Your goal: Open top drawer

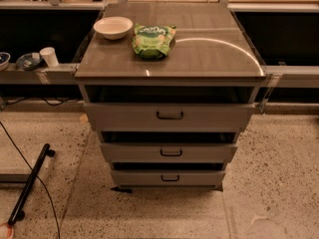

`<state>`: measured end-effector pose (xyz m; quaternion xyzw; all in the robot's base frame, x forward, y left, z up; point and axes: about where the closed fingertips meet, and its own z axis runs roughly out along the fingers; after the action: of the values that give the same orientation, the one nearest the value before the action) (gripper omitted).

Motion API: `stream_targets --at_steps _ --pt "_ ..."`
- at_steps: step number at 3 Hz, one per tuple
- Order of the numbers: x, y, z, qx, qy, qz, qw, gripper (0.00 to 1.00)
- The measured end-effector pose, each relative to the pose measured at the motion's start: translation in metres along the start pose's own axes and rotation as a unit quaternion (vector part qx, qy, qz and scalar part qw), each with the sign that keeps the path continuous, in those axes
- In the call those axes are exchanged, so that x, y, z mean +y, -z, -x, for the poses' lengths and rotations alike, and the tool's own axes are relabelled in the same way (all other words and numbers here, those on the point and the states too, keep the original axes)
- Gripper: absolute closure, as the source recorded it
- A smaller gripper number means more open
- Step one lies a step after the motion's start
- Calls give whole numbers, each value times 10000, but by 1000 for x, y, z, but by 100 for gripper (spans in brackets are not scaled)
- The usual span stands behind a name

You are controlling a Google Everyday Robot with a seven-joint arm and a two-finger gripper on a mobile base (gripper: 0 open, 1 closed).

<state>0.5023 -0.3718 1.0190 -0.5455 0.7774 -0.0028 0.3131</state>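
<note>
Front view of a grey cabinet. The top drawer (124, 117) lies directly beneath the worktop (209, 59), with a dark gap between them. Its black bar handle (170, 115) is set at mid-width with its long axis horizontal, below the green snack bag (153, 40) and white bowl (113, 27) carried on the worktop. The gripper is outside the view, so its bearing from the handle and its opening cannot be told. A pull straight out from the cabinet face is judged necessary.
</note>
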Motion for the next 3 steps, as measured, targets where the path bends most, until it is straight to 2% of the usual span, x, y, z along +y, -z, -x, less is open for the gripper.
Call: stream_targets --at_steps 1,2,3 --pt "2 5 -12 -902 -441 244 9946 100" --pt "-3 14 7 -1527 -470 248 9869 100" --pt "-1 6 8 -1442 -293 179 9890 100"
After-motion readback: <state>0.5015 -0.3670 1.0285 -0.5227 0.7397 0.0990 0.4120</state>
